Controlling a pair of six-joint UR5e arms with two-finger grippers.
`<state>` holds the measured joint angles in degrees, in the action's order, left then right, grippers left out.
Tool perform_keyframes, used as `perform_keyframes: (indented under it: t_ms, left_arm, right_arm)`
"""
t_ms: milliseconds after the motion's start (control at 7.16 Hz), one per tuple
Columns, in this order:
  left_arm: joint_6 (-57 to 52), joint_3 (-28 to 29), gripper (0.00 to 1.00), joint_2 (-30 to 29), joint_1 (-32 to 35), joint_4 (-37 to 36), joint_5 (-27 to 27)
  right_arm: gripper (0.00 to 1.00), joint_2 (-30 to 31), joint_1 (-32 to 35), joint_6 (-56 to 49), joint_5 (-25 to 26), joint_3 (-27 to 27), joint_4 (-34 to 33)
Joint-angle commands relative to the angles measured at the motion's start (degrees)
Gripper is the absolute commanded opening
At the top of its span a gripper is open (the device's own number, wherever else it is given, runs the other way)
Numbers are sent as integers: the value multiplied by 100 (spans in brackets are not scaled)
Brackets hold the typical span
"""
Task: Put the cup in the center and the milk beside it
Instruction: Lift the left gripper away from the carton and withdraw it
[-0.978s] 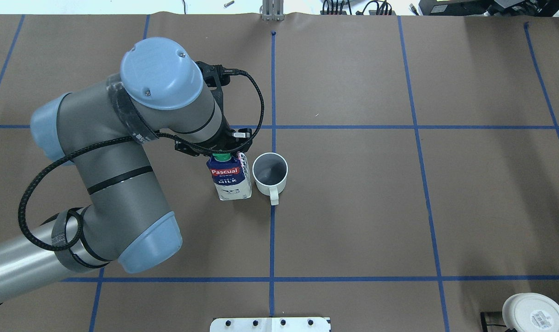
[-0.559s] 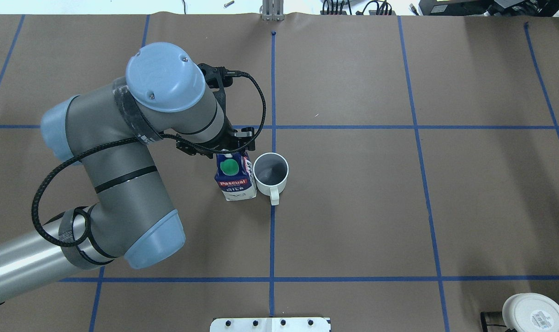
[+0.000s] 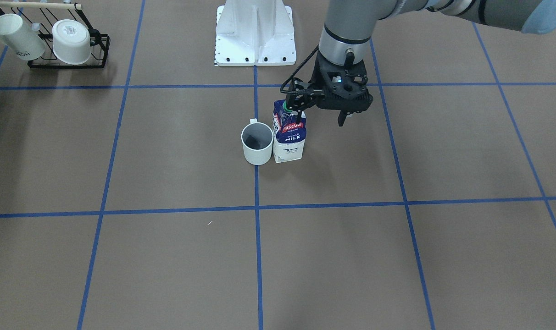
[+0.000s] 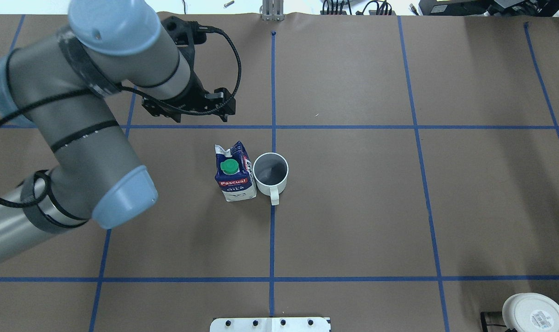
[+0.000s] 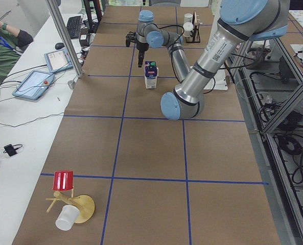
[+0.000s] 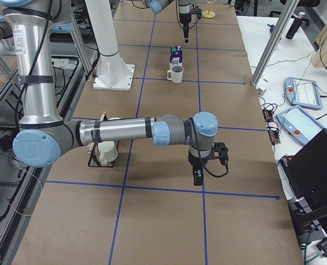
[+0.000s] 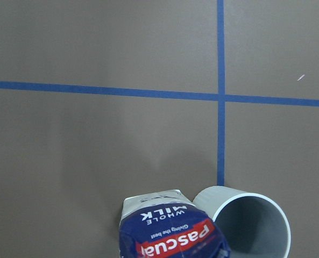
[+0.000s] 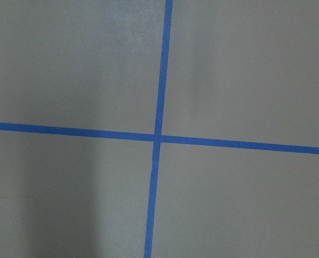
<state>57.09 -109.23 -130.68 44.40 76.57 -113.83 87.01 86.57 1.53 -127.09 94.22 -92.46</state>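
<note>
The small white cup (image 4: 270,173) with a grey inside stands on the blue tape line of the center (image 4: 272,230), its handle towards the robot. The milk carton (image 4: 234,177) stands upright right beside it, on the robot's left, seemingly touching. Both show in the front view, cup (image 3: 257,144) and milk (image 3: 289,137), and at the bottom of the left wrist view, milk (image 7: 170,234) and cup (image 7: 250,226). My left gripper (image 4: 200,119) is open and empty, raised above and beyond the carton. My right gripper (image 6: 199,174) hangs low over bare table far from both; it is empty, but I cannot tell whether it is open.
A black wire rack (image 3: 67,64) holding white cups stands near the robot's right side. The white base plate (image 3: 255,32) is behind the cup. A wooden stand with a red piece and a white cup (image 5: 69,209) sits at the table's left end.
My left gripper set the carton upright beside the cup, let go of it, then rose and drew away a little. Cup and carton stay put.
</note>
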Motion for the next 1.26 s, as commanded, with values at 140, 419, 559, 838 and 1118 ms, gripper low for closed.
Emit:
perform_keyframes:
  t_ms: [140,419,559,838,1118]
  left_arm:
    - [-2762,-292,99,1198,1496,-177,-657]
    - [-3713,-214,99,2593,2534,-117,-1741]
    - [-4097,-22,99,3018,3043,-81,-1957]
    - [-6086,748,99,3558,4107,244,-1897]
    - [-7236,1437,99,3970,4943,340,-1924]
  right_arm:
    - [100,0,0,-12,9,-52,0]
    - [100,9,0,-38,0,-114,0]
    - [100,17,0,-73,0,-123,0]
    - [100,96,0,-74,26,-253,0]
    - [100,184,0,-74,17,-263,0]
